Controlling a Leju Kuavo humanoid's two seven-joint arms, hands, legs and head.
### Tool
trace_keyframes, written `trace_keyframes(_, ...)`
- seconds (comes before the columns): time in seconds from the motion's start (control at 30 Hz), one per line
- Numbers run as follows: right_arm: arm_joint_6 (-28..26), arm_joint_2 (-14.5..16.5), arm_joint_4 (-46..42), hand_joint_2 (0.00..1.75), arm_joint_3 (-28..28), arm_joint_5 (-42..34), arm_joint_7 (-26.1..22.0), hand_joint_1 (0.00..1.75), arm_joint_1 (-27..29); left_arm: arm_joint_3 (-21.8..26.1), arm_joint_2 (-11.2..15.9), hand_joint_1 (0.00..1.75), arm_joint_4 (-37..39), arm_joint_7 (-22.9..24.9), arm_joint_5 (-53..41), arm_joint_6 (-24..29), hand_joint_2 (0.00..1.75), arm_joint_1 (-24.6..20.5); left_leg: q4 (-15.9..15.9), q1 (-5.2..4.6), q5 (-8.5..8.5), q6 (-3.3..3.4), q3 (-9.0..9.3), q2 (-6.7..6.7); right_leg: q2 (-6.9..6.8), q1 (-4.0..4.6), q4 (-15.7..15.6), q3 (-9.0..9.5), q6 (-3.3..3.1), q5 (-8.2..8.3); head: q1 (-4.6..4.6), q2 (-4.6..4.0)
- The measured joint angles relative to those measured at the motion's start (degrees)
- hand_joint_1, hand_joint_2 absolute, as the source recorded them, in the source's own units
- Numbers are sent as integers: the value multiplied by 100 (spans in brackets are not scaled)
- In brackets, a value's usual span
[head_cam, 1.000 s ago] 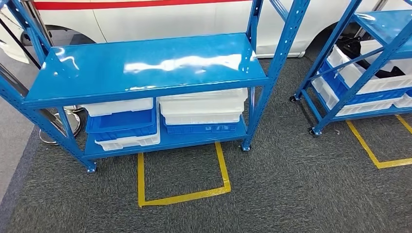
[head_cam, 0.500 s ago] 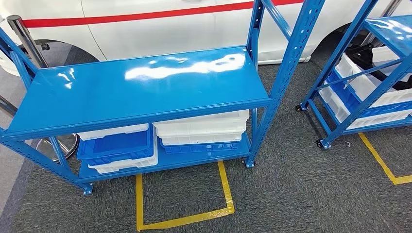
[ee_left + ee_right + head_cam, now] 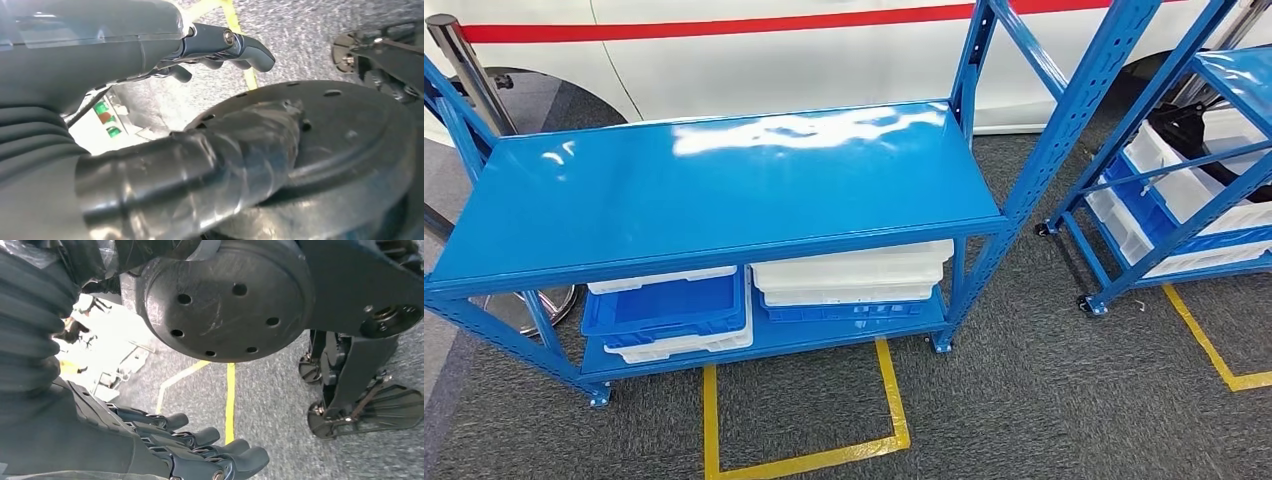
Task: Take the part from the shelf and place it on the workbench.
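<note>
— Over on the right rack [image 3: 1239, 75], that black thing [image 3: 1181, 122] in a white bin [image 3: 1169, 175]: is it the part?

— Could be; I cannot tell from where I stand. It lies well apart from both hands.

— And the near shelf [image 3: 724, 190]?

— Glossy blue top. Underneath, a blue bin [image 3: 664, 305] sits on a white one, just beside a stack of white bins [image 3: 849, 272]. Yellow tape [image 3: 889, 390] marks the carpet in front, and a white car [image 3: 774, 60] with a red stripe stands behind.

— The hands?

— Left hand [image 3: 125, 45] hangs over the carpet, fingers [image 3: 245, 47] lightly curled and apart from the thumb, holding nothing. Right hand [image 3: 150, 445] hangs low too, its fingers [image 3: 240, 460] side by side, loose, with nothing in them.
</note>
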Motion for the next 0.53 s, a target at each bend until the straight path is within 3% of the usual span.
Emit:
trace_keyframes(0.07, 1, -25, -33, 175, 123, -63, -22, 0, 30, 285, -4, 0, -46, -26, -294, -20, 0, 58, 0, -2, -17, 20, 20, 2, 0, 0, -13, 25, 9, -7, 1, 0)
trace_keyframes(0.2, 3, -78, -103, 0, 372, -190, -75, 0, 97, 866, -20, 0, -159, -85, -894, -67, 0, 186, 0, -7, -31, 39, 31, 6, 0, -1, -30, 38, 17, -11, 1, 0)
trace_keyframes(0.53, 25, -205, -288, 0, 958, -482, -203, 0, 268, 2250, -30, 0, -429, -211, -2239, -137, 0, 477, -2, -8, -36, 47, 44, 13, 1, 1, -34, 39, 36, -16, 1, 0)
